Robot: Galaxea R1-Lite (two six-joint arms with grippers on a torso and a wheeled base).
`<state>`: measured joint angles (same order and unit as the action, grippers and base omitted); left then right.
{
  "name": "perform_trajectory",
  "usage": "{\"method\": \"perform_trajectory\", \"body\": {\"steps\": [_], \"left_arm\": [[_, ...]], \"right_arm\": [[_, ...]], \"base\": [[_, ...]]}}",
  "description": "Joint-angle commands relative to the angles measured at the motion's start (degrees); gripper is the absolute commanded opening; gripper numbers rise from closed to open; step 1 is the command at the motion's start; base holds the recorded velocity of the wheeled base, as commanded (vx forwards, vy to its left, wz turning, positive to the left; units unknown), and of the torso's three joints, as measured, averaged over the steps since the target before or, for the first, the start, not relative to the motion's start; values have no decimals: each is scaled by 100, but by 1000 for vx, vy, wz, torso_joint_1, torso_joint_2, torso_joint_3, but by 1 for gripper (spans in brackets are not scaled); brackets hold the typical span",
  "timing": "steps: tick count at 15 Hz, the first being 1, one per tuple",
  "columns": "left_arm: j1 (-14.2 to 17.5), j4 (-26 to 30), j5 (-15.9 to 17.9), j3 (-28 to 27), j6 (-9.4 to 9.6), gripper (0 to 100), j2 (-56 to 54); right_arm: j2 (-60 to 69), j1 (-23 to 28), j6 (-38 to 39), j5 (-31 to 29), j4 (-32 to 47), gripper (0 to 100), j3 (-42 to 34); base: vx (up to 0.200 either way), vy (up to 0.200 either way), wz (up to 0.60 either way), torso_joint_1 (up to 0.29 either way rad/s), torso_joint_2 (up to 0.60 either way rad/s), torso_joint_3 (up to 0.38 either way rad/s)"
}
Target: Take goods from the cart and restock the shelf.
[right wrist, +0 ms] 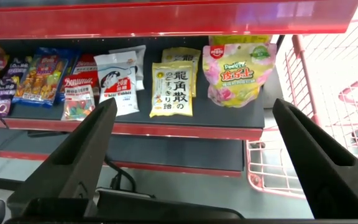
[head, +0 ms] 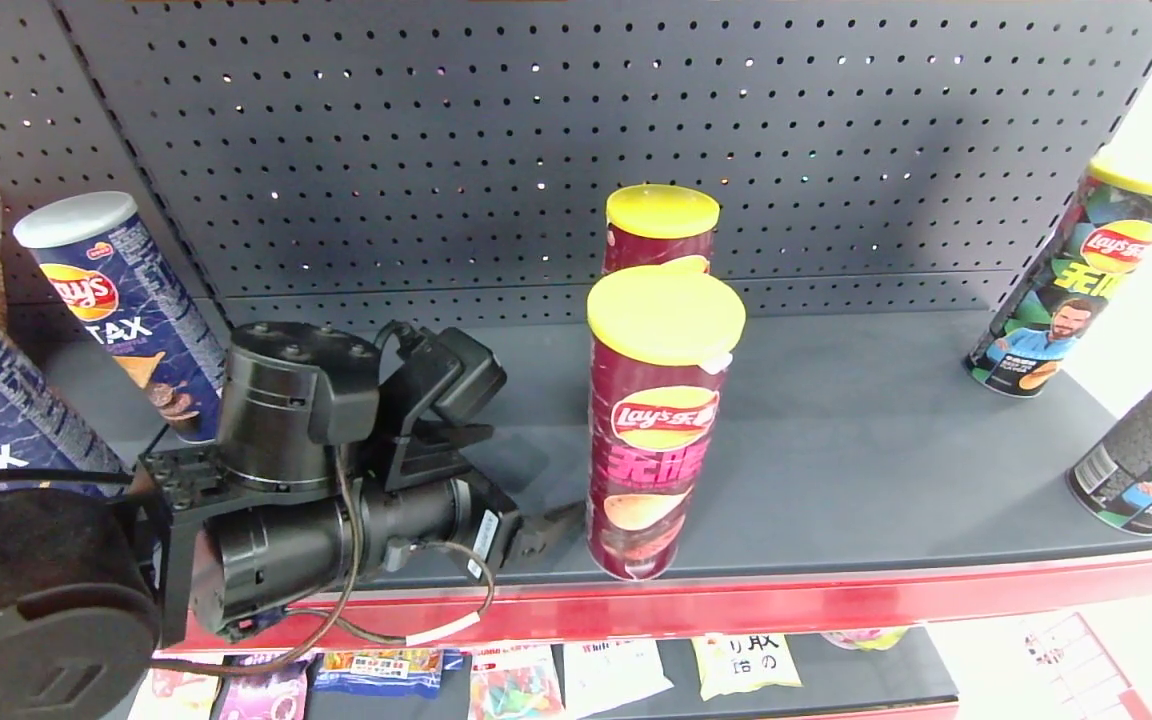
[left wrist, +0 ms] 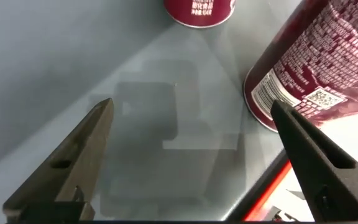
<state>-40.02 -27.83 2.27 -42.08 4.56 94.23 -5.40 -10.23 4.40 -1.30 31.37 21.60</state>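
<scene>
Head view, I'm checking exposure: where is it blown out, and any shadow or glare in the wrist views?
Head view: the right edge washes out beside the green can; light pricks through the back panel. Left wrist view: a blocky shadow on the shelf between the open jaws. Right wrist view: bright haze over the cart.

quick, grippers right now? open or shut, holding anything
Left gripper: open, holding nothing, beside the maroon chip can.
Right gripper: open, holding nothing.

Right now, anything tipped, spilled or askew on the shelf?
Nothing stands out. The front maroon can and rear maroon can stand upright, lids on. The front one sits near the red edge of the shelf, beside the open, empty left claw.
</scene>
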Motion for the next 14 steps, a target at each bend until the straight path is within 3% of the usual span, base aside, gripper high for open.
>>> {"method": "perform_trajectory", "body": {"steps": [1, 9, 11, 14], "left_arm": [[3, -3, 2, -125, 1, 100, 113], [-6, -3, -42, -90, -8, 100, -1], [3, 6, -156, 297, -16, 100, -502], [188, 23, -649, 1914, -69, 100, -2304]], "right_arm": [[-22, -6, -1, -1, 1, 100, 2], [-22, -6, -1, -1, -8, 100, 28], [-22, -6, -9, -1, -8, 100, 28], [-22, -6, -62, 201, -8, 100, 11]], "base": [[0, 0, 0, 0, 0, 0], [0, 0, 0, 0, 0, 0], [0, 0, 0, 0, 0, 0], [0, 0, 0, 0, 0, 0]]}}
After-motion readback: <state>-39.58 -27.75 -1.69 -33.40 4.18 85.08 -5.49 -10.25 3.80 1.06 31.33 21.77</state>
